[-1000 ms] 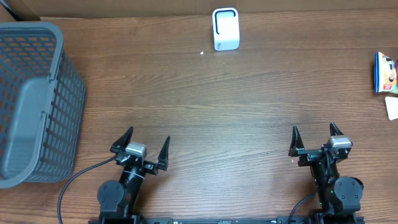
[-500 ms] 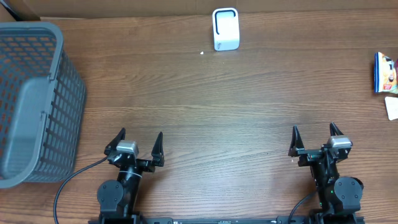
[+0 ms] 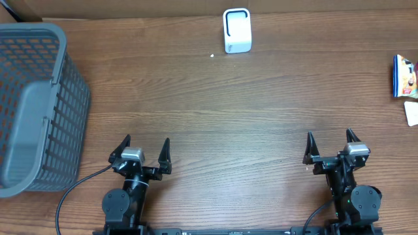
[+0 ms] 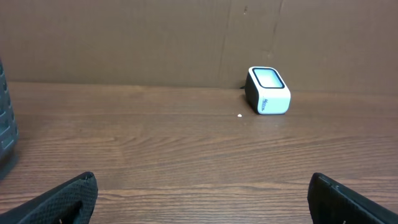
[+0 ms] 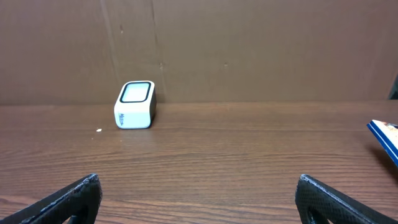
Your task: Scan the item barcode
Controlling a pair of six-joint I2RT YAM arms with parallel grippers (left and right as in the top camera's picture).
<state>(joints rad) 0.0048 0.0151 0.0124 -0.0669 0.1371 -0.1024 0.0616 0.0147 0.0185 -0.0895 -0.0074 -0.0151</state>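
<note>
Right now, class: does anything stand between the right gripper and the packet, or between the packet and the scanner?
Nothing visible does. Only bare table lies between the right gripper, the packet and the scanner.

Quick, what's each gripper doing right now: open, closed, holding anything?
Left gripper: open, holding nothing.
Right gripper: open, holding nothing.

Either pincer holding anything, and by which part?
Nothing is held. The left pincer and right pincer are both open and empty; the blue-edged printed packet lies well away from both.
</note>
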